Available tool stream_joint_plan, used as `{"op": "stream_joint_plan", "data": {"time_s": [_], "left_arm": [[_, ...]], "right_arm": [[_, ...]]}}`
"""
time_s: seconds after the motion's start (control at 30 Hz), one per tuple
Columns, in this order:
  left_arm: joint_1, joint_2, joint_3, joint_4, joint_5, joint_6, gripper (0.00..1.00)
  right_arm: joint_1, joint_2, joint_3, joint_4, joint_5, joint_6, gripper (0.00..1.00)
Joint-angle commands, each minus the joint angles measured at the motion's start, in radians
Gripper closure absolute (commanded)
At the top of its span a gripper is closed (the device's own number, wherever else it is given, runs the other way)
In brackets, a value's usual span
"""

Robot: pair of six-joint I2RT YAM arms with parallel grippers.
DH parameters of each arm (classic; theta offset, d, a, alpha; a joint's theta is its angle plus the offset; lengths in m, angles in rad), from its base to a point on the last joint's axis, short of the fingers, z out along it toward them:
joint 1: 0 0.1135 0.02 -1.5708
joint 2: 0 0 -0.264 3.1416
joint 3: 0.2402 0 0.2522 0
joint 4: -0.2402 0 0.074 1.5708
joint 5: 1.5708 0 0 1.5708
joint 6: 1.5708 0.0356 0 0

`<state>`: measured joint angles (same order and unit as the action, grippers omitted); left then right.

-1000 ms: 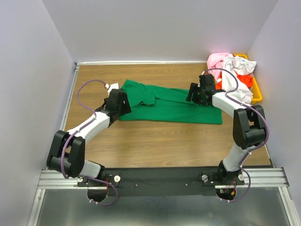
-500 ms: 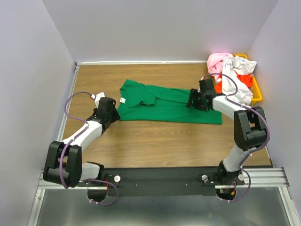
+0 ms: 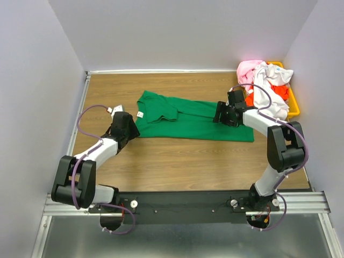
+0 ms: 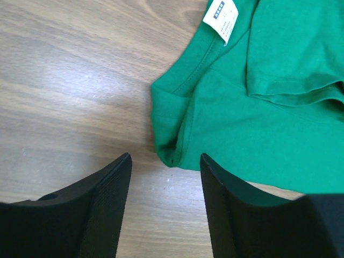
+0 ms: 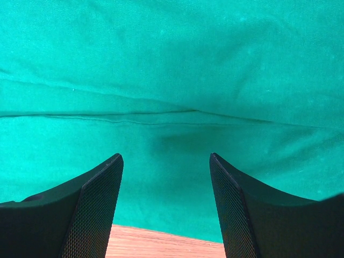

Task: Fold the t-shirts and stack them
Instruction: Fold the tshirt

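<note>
The left gripper [image 4: 165,159], jaws parted and empty, hovers low on its outstretched arm just off the collar-end corner of the plain bright green cloth t-shirt [image 3: 188,122], which lies flat on the brown wooden tabletop [image 3: 177,156]. It has edged slightly nearer over the last half second. The right gripper [image 5: 165,159], likewise spread open, hangs over the tee's opposite end, unmoved.
</note>
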<state>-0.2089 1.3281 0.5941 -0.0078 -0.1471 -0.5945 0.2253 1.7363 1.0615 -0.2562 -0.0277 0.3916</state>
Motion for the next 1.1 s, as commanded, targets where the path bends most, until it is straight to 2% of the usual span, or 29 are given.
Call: {"op": "stream_joint_plan", "data": {"time_s": [0.0,0.17,0.47,0.73,0.9,1.07], "left_arm": [[0.005,0.045,-0.002,0.035,0.044,0.019,0.41],[0.006,0.083,0.001,0.020,0.021,0.018,0.48],[0.016,0.108,0.001,0.046,0.012,0.019,0.50],[0.025,0.118,0.000,0.052,0.020,0.024,0.65],[0.031,0.125,0.000,0.055,0.021,0.027,0.79],[0.040,0.141,0.004,0.057,0.026,0.028,0.83]], "right_arm": [[-0.001,0.019,-0.009,-0.011,0.008,-0.010,0.28],[0.000,0.032,-0.014,-0.011,0.022,-0.005,0.28],[0.000,0.051,-0.012,-0.011,0.022,-0.003,0.28],[0.000,0.072,-0.026,-0.012,0.068,0.000,0.27],[-0.001,0.091,-0.035,-0.012,0.083,0.004,0.27],[-0.006,0.098,-0.038,-0.012,0.095,0.006,0.27]]}}
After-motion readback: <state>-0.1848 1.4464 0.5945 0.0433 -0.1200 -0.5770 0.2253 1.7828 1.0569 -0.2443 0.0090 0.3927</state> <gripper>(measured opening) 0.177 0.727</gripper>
